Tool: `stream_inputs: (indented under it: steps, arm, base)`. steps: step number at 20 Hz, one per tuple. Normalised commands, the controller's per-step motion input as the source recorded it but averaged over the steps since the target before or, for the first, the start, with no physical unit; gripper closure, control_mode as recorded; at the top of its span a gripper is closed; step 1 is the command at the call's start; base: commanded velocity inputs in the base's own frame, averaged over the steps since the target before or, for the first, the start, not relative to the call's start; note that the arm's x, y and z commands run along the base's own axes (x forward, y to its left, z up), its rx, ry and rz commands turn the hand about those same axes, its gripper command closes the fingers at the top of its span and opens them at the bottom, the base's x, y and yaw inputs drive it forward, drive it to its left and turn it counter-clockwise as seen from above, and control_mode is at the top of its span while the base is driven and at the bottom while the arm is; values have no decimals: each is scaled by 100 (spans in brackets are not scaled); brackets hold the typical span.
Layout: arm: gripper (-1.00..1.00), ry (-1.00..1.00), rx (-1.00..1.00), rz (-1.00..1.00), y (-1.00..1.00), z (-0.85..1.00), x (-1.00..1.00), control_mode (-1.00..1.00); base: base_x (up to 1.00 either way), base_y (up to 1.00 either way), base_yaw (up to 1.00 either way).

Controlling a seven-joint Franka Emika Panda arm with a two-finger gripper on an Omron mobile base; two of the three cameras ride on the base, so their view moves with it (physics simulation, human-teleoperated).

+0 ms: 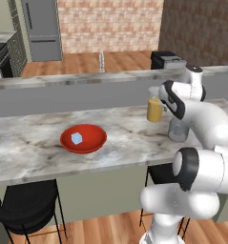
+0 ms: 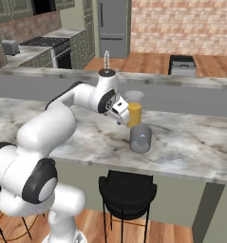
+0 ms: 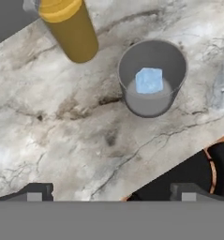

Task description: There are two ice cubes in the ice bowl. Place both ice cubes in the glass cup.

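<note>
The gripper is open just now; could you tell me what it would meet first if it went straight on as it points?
Probably the bare marble counter beside the glass cup, judging by the hand view; the gripper holds nothing, though depth is unclear.

1. Lighting: even, diffuse, moderately bright; no single source visible.
2. Shadows: faint, soft under the ice bowl and beside the glass cup.
3. Glare: pale sheen on the marble counter.
4. Sharpness: rendered, slightly soft and pixelated; no edge distortion.

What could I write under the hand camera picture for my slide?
Looking down at the marble counter: one ice cube sits in the glass cup, beside the orange drink.
</note>
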Motion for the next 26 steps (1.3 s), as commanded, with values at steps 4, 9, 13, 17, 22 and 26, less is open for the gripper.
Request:
stream_inputs:
  steps: [4,9,13,17,22,26]
  arm:
    - [-100,0,0,4,59,48,-17,-100]
    - [-100,0,0,5,74,27,-15,-100]
    - [-100,0,0,0,68,2,-19,-100]
    - [-100,1,-2,0,63,0,-22,-100]
    - [-100,0,0,0,57,-1,-2,-100]
    - [-100,2,0,8,61,0,2,-100]
  base:
    - [0,0,0]
    - [0,0,0]
    - [0,0,0]
    - [0,0,0]
    - [0,0,0]
    - [0,0,0]
